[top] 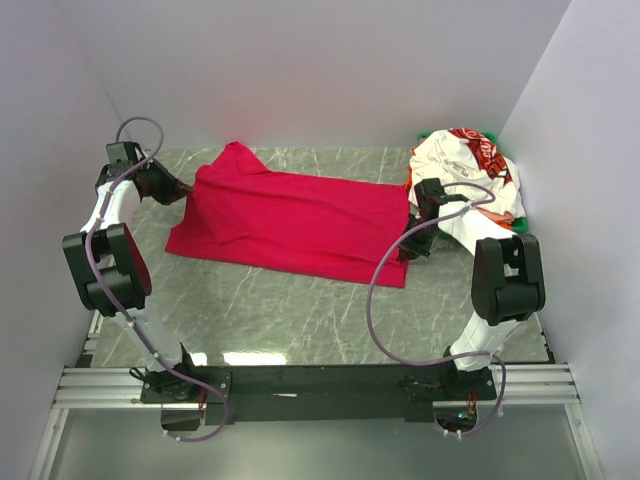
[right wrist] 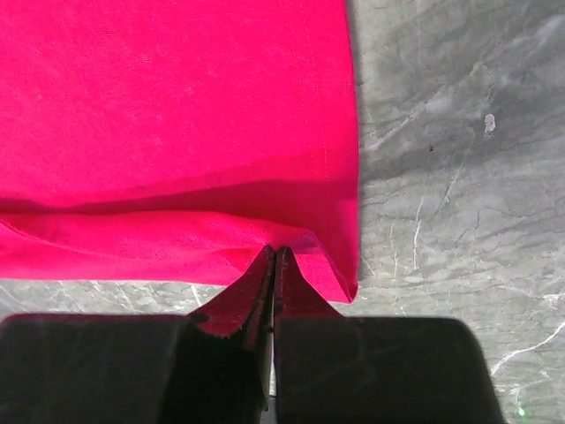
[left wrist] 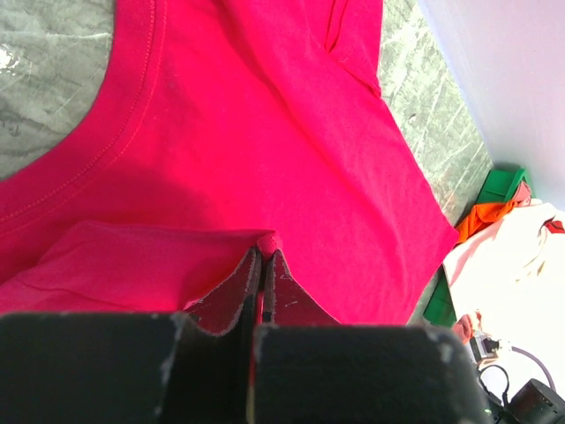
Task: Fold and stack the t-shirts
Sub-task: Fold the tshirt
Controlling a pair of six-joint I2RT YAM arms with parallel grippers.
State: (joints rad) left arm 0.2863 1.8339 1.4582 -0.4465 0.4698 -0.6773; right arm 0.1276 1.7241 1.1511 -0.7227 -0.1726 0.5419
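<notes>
**Desk:** Where is the crimson t-shirt (top: 300, 220)?

**Photographer:** Spread across the bench (top: 300, 320). Its long axis runs left to right between the arms, and its left end is lifted.

**Desk:** And the jaws?

**Photographer:** The left jaws are pinched tight on cloth at the neckline end. The right jaws are closed on the hem, beside a corner. Each arm holds the end nearer to it.

**Desk:** What does the fold turn on?

**Photographer:** Probably on both held ends crossing that axis together. The white printed t-shirt (top: 470, 170) is heaped with others in the far right corner, just beside the hem.
</notes>
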